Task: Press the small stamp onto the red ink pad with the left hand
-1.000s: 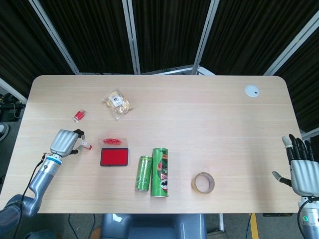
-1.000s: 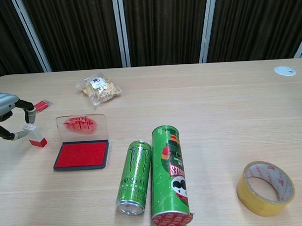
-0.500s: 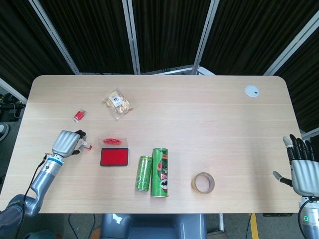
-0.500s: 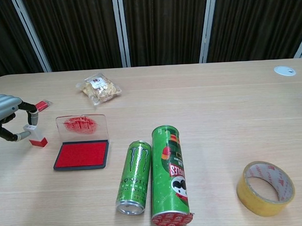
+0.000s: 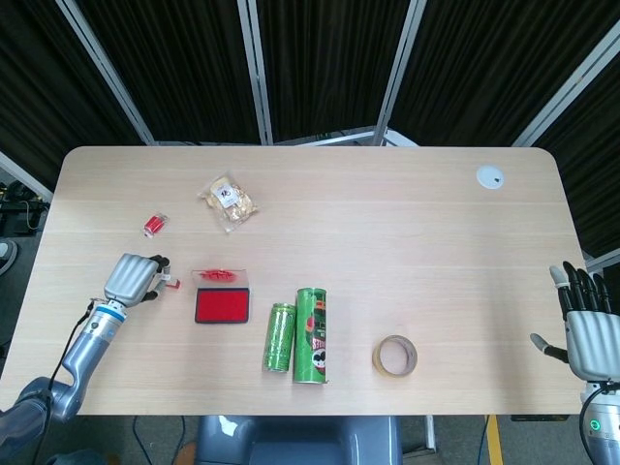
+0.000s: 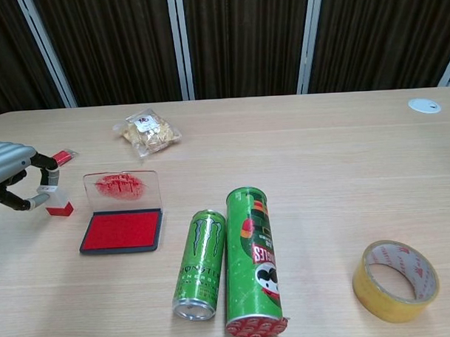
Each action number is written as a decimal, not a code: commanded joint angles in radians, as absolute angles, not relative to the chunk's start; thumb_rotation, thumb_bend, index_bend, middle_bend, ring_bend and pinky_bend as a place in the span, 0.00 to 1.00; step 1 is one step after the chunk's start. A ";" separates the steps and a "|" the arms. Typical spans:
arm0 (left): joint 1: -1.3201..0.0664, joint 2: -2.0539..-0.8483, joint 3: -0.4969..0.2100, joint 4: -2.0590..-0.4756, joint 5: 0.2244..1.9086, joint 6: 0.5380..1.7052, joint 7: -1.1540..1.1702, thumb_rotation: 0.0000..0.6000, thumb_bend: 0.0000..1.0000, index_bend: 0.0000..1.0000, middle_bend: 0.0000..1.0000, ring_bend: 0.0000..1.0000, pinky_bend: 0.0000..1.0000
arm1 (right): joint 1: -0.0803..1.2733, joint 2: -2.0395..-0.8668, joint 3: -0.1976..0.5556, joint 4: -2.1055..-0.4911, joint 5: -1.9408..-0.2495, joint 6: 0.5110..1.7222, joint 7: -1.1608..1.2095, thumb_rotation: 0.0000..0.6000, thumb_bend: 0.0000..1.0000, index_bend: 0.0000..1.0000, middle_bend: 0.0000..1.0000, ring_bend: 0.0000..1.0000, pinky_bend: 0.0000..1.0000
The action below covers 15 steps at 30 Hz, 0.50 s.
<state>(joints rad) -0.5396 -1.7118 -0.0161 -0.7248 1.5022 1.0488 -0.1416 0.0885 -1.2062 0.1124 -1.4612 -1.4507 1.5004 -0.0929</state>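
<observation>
The robot's left hand [image 6: 14, 176] pinches the small stamp [image 6: 57, 202] between thumb and a finger at the left edge of the table [image 6: 298, 147], the stamp's red base just beside the open red ink pad [image 6: 122, 230], whose clear lid [image 6: 123, 188] stands upright at its far edge. From the chest view it is hard to tell whether the stamp is touching the table or just above it. The right hand [image 5: 587, 329] hangs with fingers spread at the table's right edge, holding nothing. To ink well, the stamp likely needs lifting clear of the pad's dark rim, carrying across until it is over the red surface, away from the lid, then setting down level and upright with a firm, even press. A tilted stamp would ink only one edge.
</observation>
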 commanded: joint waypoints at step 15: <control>-0.540 -1.623 -0.014 -0.884 1.553 1.159 -0.196 1.00 0.41 0.62 0.58 0.92 0.98 | 0.088 -1.201 0.114 -1.467 -1.446 1.498 -0.080 1.00 0.00 0.00 0.00 0.00 0.00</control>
